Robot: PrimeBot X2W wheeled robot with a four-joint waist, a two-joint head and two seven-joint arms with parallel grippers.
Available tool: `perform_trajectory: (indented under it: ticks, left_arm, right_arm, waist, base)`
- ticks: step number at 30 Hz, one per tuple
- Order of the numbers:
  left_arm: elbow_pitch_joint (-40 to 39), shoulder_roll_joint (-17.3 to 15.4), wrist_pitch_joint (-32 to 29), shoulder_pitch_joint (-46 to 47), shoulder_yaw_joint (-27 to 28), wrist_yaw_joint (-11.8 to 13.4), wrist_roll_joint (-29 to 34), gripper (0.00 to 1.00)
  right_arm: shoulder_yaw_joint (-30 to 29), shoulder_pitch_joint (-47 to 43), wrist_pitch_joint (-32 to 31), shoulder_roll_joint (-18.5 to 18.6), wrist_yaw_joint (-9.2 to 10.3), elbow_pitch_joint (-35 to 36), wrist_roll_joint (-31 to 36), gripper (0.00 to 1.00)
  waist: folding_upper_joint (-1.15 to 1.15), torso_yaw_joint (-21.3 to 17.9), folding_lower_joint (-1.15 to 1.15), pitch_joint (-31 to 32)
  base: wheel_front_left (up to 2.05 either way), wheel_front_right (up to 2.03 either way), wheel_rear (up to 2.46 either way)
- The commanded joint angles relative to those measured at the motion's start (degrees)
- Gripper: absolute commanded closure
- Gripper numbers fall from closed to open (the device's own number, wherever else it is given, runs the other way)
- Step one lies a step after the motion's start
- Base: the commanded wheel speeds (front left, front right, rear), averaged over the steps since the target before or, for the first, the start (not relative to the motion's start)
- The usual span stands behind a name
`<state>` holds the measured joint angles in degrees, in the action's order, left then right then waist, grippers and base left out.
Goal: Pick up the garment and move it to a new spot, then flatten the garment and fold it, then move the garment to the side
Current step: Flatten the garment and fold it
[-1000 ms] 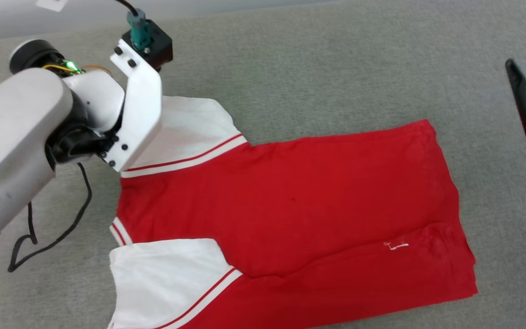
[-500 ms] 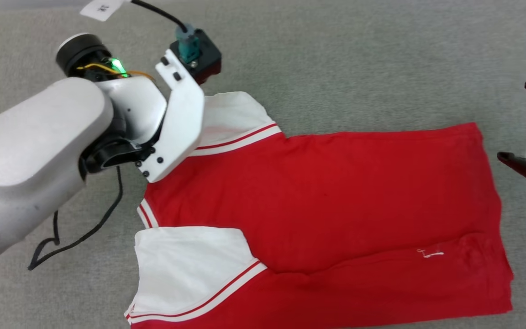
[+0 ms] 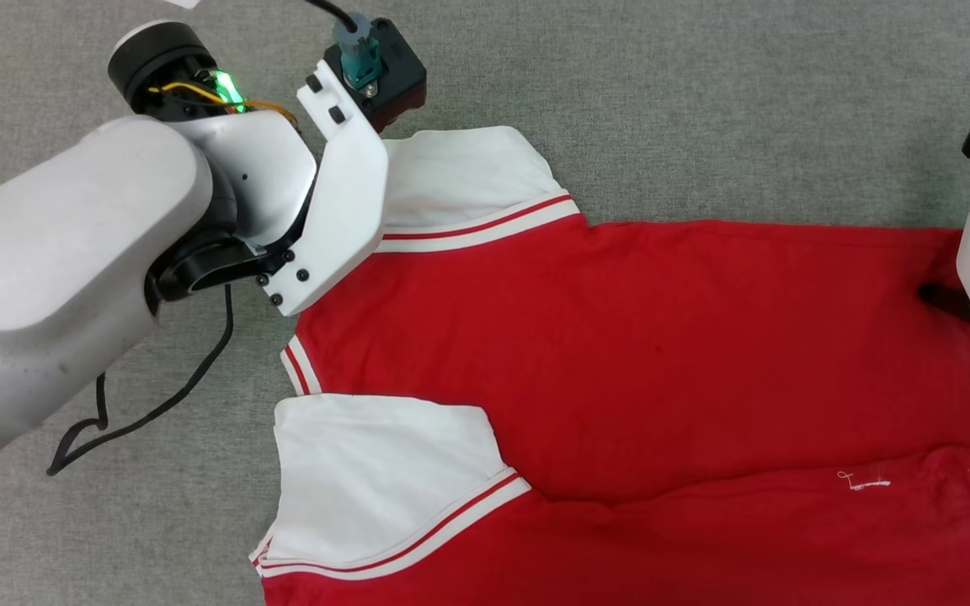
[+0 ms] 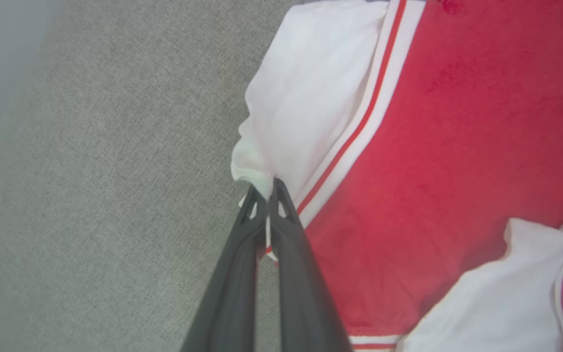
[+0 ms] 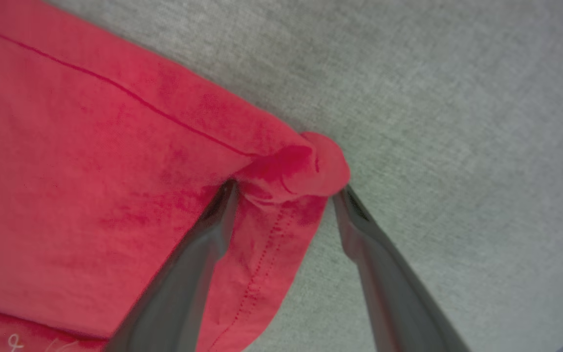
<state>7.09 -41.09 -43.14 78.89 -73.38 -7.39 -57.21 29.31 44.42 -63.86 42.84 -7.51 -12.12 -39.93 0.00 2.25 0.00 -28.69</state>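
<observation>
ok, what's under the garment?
The grey fabric surface extends from beneath the garment on every visible side. Anything else beneath is hidden by the cloth.

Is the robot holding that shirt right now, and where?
Yes: the left end effector pinches the garment by its white sleeve edge; the right end effector stands open around a red hem corner.

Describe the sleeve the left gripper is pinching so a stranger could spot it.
A red jersey lies spread on a grey surface. Its far white sleeve sits beside the left wrist. Unlike the near sleeve, which lies flat, its edge is pinched in the left gripper.
</observation>
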Motion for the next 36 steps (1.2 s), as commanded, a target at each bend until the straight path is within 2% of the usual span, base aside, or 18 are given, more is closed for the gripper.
perform_trajectory:
  ticks: [1, 4, 5, 6, 14, 21, 31, 36]
  left_arm:
    - [0.1, 0.1, 0.5, 0.5, 0.0, 0.0, -0.1, 1.0]
    - [0.4, 0.2, 0.9, 0.5, 0.0, 0.0, -0.1, 1.0]
    - [0.6, 0.2, 1.0, 0.3, 0.0, 0.0, -0.1, 1.0]
    - [0.8, 0.2, 1.4, 0.0, 0.0, 0.0, 0.0, 1.0]
    - [3.1, 0.7, 5.1, -3.4, 0.0, 0.0, -1.0, 1.0]
    - [3.1, -0.3, 8.5, -7.9, 0.0, 0.0, -2.3, 1.0]
    - [-2.6, -4.3, 9.6, -17.6, 0.0, 0.2, -2.1, 1.0]
    - [-6.1, -6.7, 9.0, -23.8, 0.0, 1.3, -2.5, 1.0]
  right_arm:
    - [2.2, -2.4, 0.4, -1.8, 0.05, -1.7, -0.8, 0.0]
    - [3.9, -3.9, 1.5, -1.9, 0.04, -2.2, -1.6, 0.0]
    - [4.1, -3.8, 2.5, -1.8, 0.04, -2.2, -1.7, 0.94]
    - [4.2, -3.6, 3.5, -1.7, 0.04, -2.2, -2.0, 1.0]
    - [5.1, -1.3, 13.3, 0.4, 0.05, -0.3, -0.8, 1.0]
    - [6.3, -4.5, 20.0, 1.4, 0.05, 1.5, -2.9, 1.0]
    - [5.8, -14.1, 26.2, 4.8, 0.05, 3.4, -4.7, 1.0]
    - [4.7, -20.0, 27.6, 5.5, 0.05, 3.2, -6.0, 1.0]
  waist:
    - [0.0, 0.1, 0.0, -0.3]
    - [0.0, 0.0, 0.0, -0.3]
    - [0.0, -0.1, 0.0, -0.1]
    - [0.0, -0.2, 0.0, 0.1]
    - [0.0, -1.2, 0.0, 5.6]
    - [0.0, -1.9, 0.0, 12.4]
    - [0.0, -0.9, 0.0, 20.1]
    - [0.0, -0.7, 0.0, 22.8]
  base:
    - [0.0, 0.0, 0.0]
    - [0.0, 0.0, 0.0]
    - [0.0, 0.0, 0.0]
    - [0.0, 0.0, 0.0]
    - [0.0, 0.0, 0.0]
    - [0.0, 0.0, 0.0]
    - [0.0, 0.0, 0.0]
    - [0.0, 0.0, 0.0]
